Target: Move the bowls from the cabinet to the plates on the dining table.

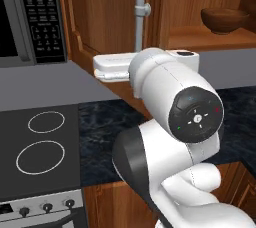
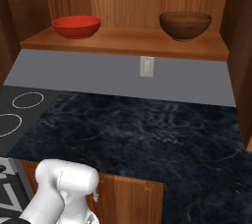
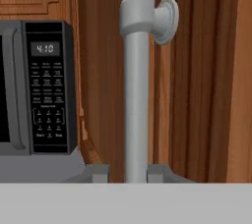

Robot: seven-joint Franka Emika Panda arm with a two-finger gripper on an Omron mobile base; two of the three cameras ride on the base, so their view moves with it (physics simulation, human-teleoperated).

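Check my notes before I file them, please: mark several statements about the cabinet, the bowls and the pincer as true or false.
1. The pincer is shut on the cabinet's silver bar handle. True.
2. The red bowl sits on a plate on the counter. False: it stands on the wooden shelf inside the cabinet.
3. The brown bowl is on the same shelf, apart from the red bowl. True.
4. The microwave clock is blank. False: it shows 4:10.
5. The brown bowl lies tipped on its side. False: it stands upright.
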